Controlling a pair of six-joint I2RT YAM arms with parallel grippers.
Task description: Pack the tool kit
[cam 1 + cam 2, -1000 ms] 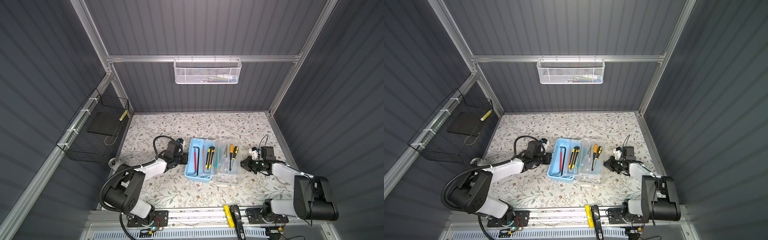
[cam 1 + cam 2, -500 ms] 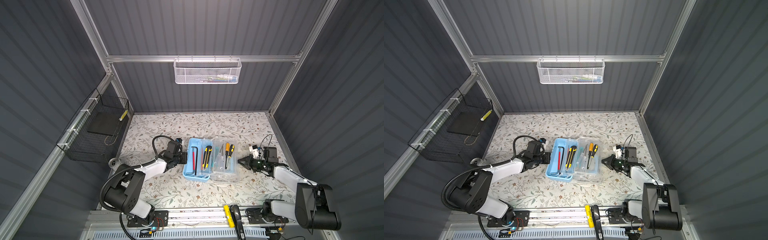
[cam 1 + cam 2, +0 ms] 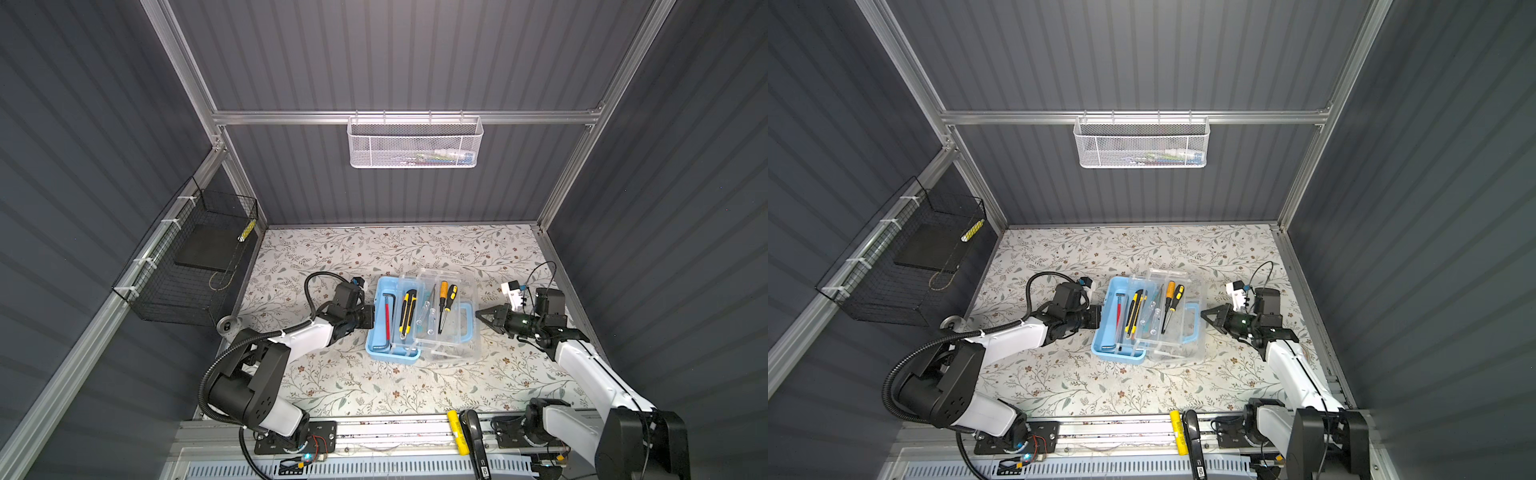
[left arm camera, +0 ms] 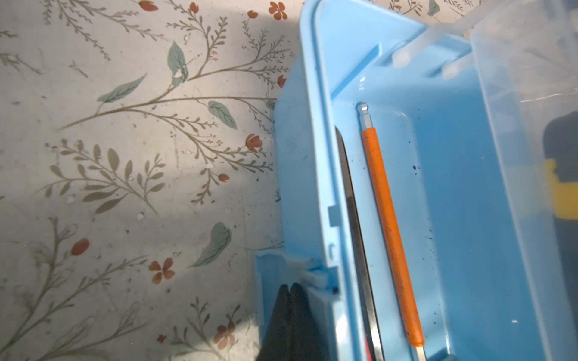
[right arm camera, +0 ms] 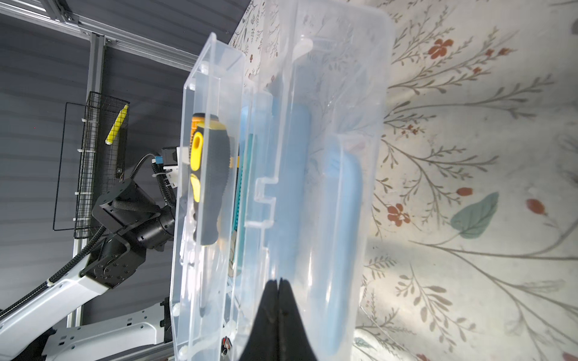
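Several tools already lie in the tool kit, mid-surface: hex key, utility knife, screwdrivers. Clear lid is part-way up, swinging toward closed. Left fingers pressed together at the base's latch; right fingers pressed together at the lid's edge. Remaining, likely: close lid, latch.

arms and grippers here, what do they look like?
The left arm and right arm have white shells with black joints. The left gripper and right gripper are black with tapered fingers. A black corrugated hose runs along the left arm; a thin black wire loops at the right wrist.
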